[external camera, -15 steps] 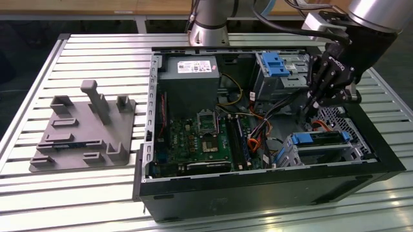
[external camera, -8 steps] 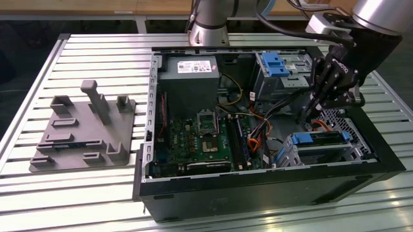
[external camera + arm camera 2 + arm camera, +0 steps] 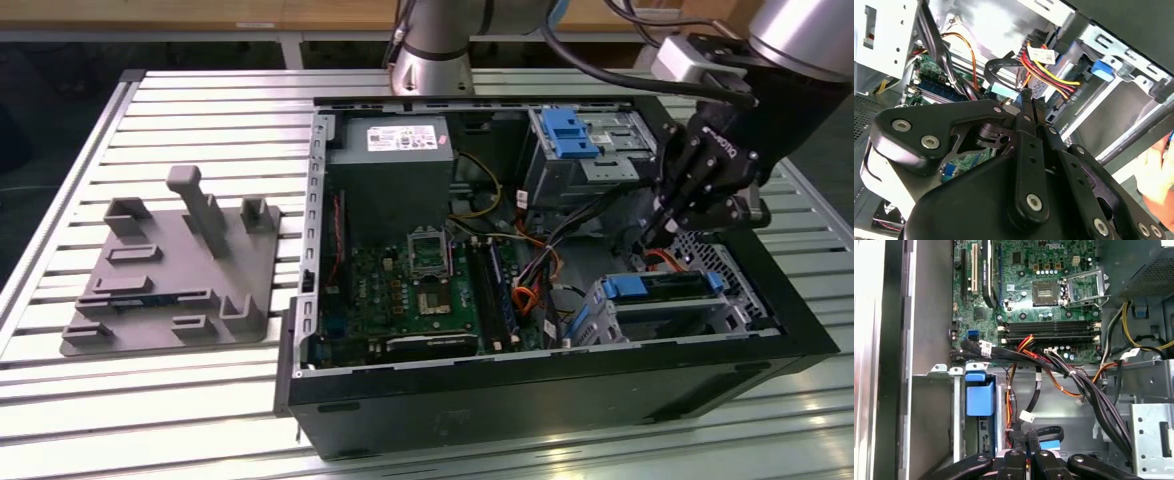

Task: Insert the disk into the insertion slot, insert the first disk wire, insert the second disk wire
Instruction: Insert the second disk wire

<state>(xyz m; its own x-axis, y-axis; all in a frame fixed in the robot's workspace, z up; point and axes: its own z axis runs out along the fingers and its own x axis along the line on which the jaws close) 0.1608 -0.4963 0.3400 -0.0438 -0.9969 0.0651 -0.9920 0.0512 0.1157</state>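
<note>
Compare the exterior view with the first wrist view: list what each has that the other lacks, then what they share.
Exterior view: the grey fixture tray on the slatted table, at the exterior view's left of the black case, and the arm's column. First wrist view: the looped black wire that the gripper is shut on. Both: the gripper, the motherboard and the disk in its blue carrier, seated in the insertion slot.

The disk, silver in its blue carrier frame, stands on its edge, seated in the insertion slot, a low perforated silver cage. A looped black disk wire with a light-blue plug is pinched by the end effector.
</note>
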